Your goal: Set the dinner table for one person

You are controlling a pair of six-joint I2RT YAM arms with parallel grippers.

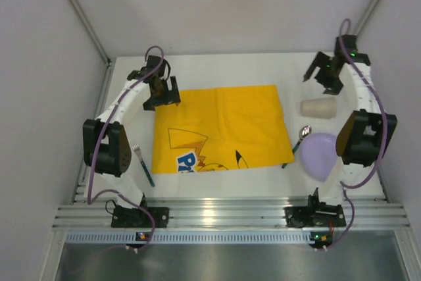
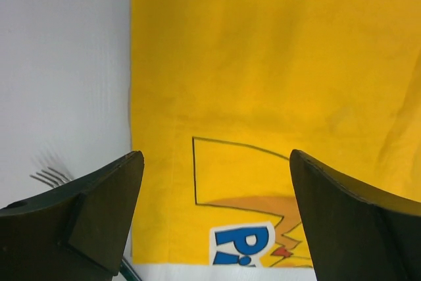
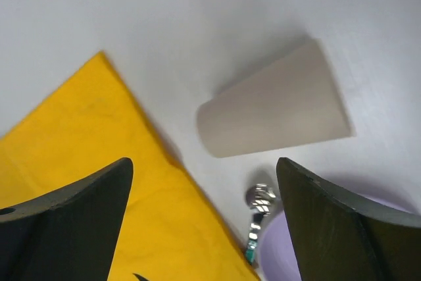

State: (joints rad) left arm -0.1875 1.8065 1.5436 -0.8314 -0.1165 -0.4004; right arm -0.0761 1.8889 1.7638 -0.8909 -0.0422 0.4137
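Note:
The white dinner table (image 1: 217,70) carries a yellow cartoon mat (image 1: 220,126) spread flat in the middle; the mat fills the left wrist view (image 2: 263,83). My left gripper (image 1: 162,94) is open and empty above the mat's far left corner. My right gripper (image 1: 323,74) is open and empty above the far right of the table. A beige cup (image 1: 319,108) lies on its side right of the mat (image 3: 276,106). A spoon (image 1: 302,135) and a lilac plate (image 1: 319,154) lie nearer. A green-handled fork (image 1: 142,164) lies left of the mat.
The ribbed silver rail (image 1: 223,215) runs along the near edge with both arm bases on it. White walls close in the left, back and right sides. The spoon's bowl (image 3: 260,197) lies beside the plate's rim (image 3: 279,248).

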